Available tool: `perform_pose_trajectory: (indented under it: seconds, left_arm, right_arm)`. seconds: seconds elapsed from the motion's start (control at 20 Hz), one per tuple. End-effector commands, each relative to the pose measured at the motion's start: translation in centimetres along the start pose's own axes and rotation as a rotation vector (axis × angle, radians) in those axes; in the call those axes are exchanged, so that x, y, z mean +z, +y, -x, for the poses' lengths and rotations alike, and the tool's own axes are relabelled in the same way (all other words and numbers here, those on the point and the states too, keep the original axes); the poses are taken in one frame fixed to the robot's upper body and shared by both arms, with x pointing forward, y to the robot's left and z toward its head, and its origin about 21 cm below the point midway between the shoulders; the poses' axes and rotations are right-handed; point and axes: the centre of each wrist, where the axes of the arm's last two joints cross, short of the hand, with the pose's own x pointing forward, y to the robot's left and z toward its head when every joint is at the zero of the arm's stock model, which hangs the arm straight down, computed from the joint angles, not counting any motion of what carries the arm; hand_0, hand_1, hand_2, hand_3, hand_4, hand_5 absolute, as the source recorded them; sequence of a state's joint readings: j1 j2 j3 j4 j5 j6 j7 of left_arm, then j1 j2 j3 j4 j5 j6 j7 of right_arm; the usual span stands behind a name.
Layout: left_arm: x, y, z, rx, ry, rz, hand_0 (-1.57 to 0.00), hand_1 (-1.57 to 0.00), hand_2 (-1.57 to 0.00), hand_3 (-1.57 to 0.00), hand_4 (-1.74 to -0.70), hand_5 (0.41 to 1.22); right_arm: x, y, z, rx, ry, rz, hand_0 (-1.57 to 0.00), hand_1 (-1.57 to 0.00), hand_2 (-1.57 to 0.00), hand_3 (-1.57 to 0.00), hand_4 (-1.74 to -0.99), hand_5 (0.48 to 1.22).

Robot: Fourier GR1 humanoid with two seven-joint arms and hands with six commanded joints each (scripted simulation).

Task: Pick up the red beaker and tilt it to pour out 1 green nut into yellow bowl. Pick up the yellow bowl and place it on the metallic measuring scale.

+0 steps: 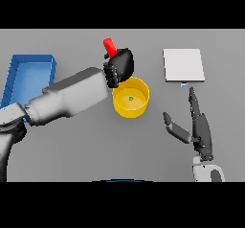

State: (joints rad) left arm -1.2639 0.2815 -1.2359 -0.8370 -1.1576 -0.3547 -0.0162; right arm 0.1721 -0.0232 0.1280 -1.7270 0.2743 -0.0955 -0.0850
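My left hand (122,63) is shut on the red beaker (110,46), holding it tilted just behind the yellow bowl (139,105); only the beaker's upper end shows past the hand. One green nut (130,98) lies inside the bowl. The metallic measuring scale (183,64), a flat pale square, lies to the right of the bowl at the back. My right hand (200,129) rests open on the table right of the bowl, fingers straight toward the scale, thumb spread to the left.
A blue tray (19,76) stands at the left edge of the table, behind my left forearm.
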Motion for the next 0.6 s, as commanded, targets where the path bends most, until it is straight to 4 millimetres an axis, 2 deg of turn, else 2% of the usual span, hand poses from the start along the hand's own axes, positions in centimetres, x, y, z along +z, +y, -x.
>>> perform_pose_trajectory:
  seconds: [0.0,0.15,0.25,0.35,0.4,0.45,0.55]
  left_arm:
    - [-0.1,0.5,0.0,-0.026,-0.008,-0.003,-1.57,-1.57,-1.57,-1.57,-1.73,1.221]
    - [-0.1,0.7,0.6,-0.095,-0.016,-0.003,-1.57,-1.57,-1.57,-1.57,-1.73,1.221]
    - [-0.1,1.5,1.8,-0.103,-0.008,0.001,-1.57,-1.57,-1.57,-1.57,-1.73,1.221]
    - [0.8,2.5,4.9,-0.085,0.04,-0.023,-1.57,-1.57,-1.57,-1.57,-1.73,1.221]
    - [1.2,2.8,6.4,-0.08,0.071,-0.042,-1.57,-1.57,-1.57,-1.49,-1.73,1.221]
    - [1.8,3.1,8.3,-0.062,0.111,-0.042,-1.57,-1.57,-1.4,-1.51,-1.68,1.221]
    - [3.0,3.6,11.8,-0.011,0.179,-0.073,-1.57,-1.57,-1.46,-1.04,-1.7,1.221]
  right_arm:
    - [-0.1,0.4,0.3,-0.004,-0.001,-0.004,0.0,0.0,0.0,0.0,-1.206,0.591]
    - [-0.2,0.1,0.3,0.021,-0.009,0.005,0.0,0.0,0.0,0.0,-1.21,0.594]
    - [0.1,0.1,0.1,0.023,-0.015,0.002,0.0,0.0,0.0,0.0,-1.206,0.592]
    - [0.0,0.2,0.1,0.016,-0.024,0.004,0.0,0.0,0.0,0.0,-1.209,0.592]
    - [-0.1,0.5,-0.3,0.018,-0.036,0.003,0.0,0.0,0.0,0.0,-1.203,0.592]
    - [-0.3,0.3,-0.2,0.025,-0.029,0.012,0.0,0.0,0.0,0.0,-1.201,0.592]
    - [-0.5,0.4,-0.4,0.008,-0.039,0.006,0.0,0.0,0.0,0.0,-1.186,0.596]
